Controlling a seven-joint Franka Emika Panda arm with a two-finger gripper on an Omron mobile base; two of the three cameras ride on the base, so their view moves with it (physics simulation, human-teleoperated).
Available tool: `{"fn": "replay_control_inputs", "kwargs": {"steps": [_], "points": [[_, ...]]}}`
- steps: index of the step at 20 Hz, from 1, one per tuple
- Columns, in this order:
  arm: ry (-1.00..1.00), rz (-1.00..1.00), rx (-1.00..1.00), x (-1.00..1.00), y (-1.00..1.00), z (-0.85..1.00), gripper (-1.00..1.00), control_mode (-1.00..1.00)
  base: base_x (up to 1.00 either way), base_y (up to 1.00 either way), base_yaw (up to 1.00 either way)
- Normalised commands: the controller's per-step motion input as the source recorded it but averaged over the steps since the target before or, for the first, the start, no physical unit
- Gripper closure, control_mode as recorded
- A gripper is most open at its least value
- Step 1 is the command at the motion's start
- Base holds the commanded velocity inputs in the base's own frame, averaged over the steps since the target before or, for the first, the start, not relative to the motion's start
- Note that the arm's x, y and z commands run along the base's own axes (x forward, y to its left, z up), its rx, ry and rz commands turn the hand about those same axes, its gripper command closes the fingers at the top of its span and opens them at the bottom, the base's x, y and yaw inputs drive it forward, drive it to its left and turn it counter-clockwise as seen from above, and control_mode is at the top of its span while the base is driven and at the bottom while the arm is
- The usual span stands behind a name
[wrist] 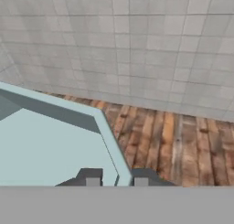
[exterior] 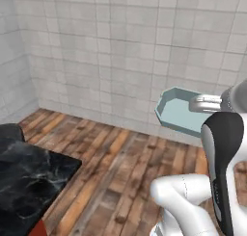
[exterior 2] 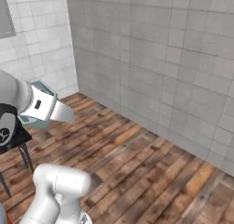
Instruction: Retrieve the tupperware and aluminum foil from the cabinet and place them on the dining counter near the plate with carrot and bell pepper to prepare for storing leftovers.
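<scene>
- Where the arm reaches out over the wooden floor (exterior: 111, 167), the pincer (wrist: 116, 181) is closed on the wall of the tupperware (exterior: 177, 110), one finger inside the tub and one outside, as the hand view shows.
- In the hand view the two dark fingertips (wrist: 93, 178) stand close together with the pale blue rim passing between them; the tub's inside spreads away to the left of the pincer and its cut corner lies just ahead of it.
- In the left base view the tupperware hangs in the air off the end of the hand, tilted so its open side faces the camera, well above the floor and in front of the tiled wall (exterior: 120, 52).
- In the right base view only a pale blue corner of the tub (exterior 2: 45, 89) shows past the white wrist, at the far left.
- The dining counter (exterior: 29, 182) is low and well off to the left of the pincer in the left base view, a black marble corner with white veins, a sliver of red base under its edge.
- Beyond the pincer lie floor planks, then the grey tiled wall.
- A dark piece of furniture on thin legs (exterior 2: 20, 147) stands below the hand in the right base view; what it is I cannot tell.
</scene>
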Motion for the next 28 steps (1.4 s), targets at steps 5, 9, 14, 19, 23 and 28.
{"fn": "replay_control_inputs", "kwargs": {"steps": [5,9,14,19,23,28], "points": [[0.0,0.0,0.0,0.0,0.0,0.0,1.0,1.0,1.0,-0.19,0.52],[0.0,0.0,0.0,0.0,0.0,0.0,1.0,1.0,1.0,-0.12,0.6],[0.0,0.0,0.0,0.0,0.0,0.0,1.0,1.0,1.0,-0.04,0.68],[0.0,0.0,0.0,0.0,0.0,0.0,1.0,1.0,1.0,-0.07,0.69],[0.0,0.0,0.0,0.0,0.0,0.0,1.0,1.0,1.0,-0.12,0.7],[0.0,0.0,0.0,0.0,0.0,0.0,1.0,1.0,0.99,-0.28,0.67]]}}
